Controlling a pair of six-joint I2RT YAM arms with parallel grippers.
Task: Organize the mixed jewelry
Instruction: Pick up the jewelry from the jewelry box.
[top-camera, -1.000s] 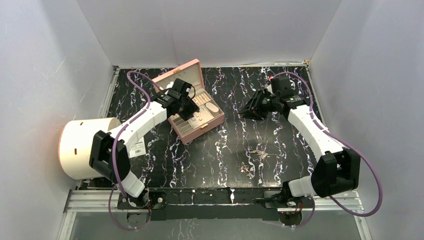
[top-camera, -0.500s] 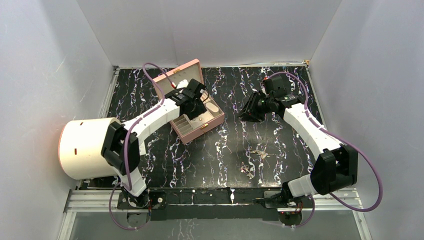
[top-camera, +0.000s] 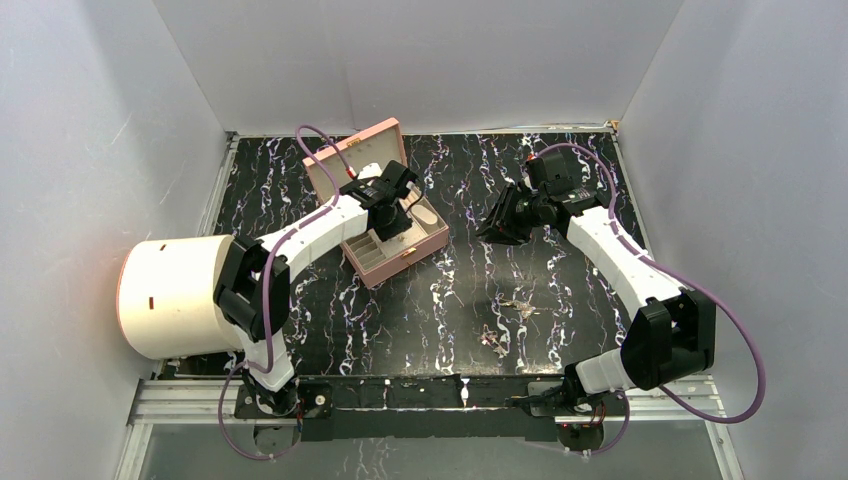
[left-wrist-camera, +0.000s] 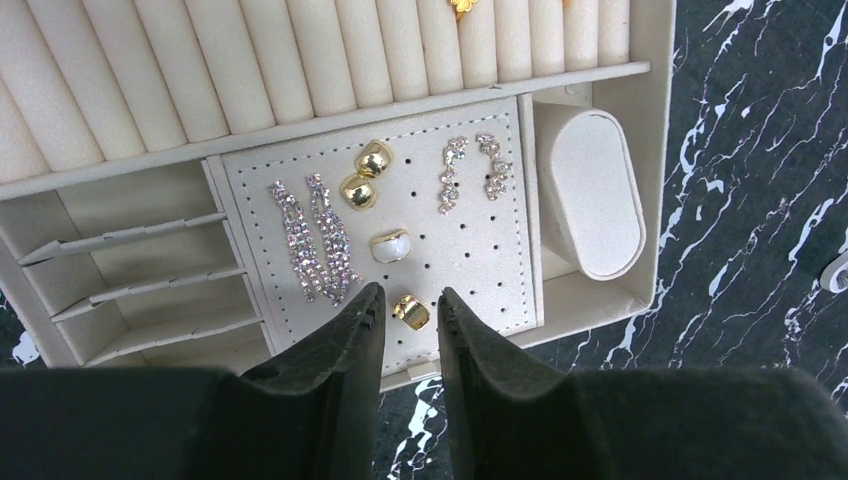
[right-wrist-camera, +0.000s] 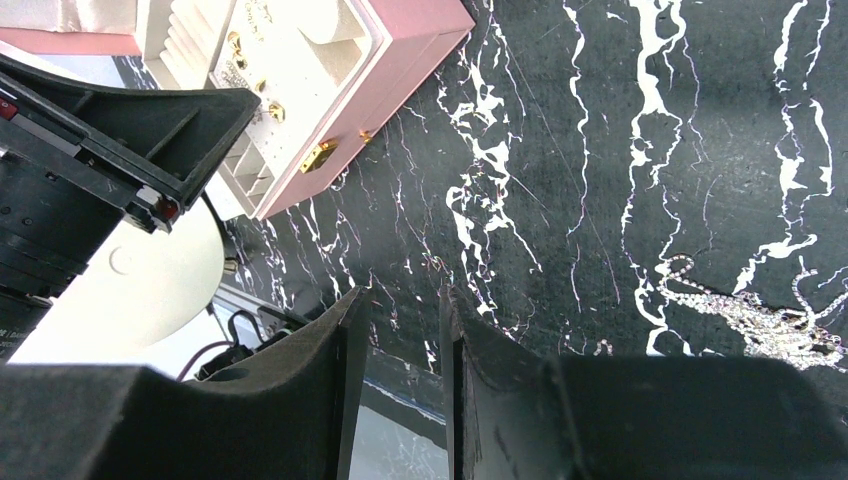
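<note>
The pink box (top-camera: 400, 265) lies open at centre left. My left gripper (top-camera: 392, 222) hangs over its cream perforated pad (left-wrist-camera: 480, 270), jaws open a small way. A small gold piece (left-wrist-camera: 411, 312) lies on the pad just beyond the fingertips of the left gripper (left-wrist-camera: 410, 292), untouched. Sparkly drop earrings (left-wrist-camera: 315, 240), gold studs (left-wrist-camera: 365, 175) and a white piece (left-wrist-camera: 390, 245) sit on the same pad. Loose jewelry (top-camera: 517, 303) and smaller bits (top-camera: 492, 340) lie on the black marble. My right gripper (top-camera: 492, 228) hovers open and empty right of the box; a silvery chain (right-wrist-camera: 760, 315) shows beside the right gripper (right-wrist-camera: 402, 292).
A big cream cylinder (top-camera: 170, 295) stands at the left edge by the left arm's base. A cream watch pillow (left-wrist-camera: 595, 190) fills the box's right compartment, and ring rolls (left-wrist-camera: 300, 60) line its back. White walls close in three sides.
My left arm has come down a little over the perforated pad, and its jaws have narrowed. The right gripper shifted only slightly.
</note>
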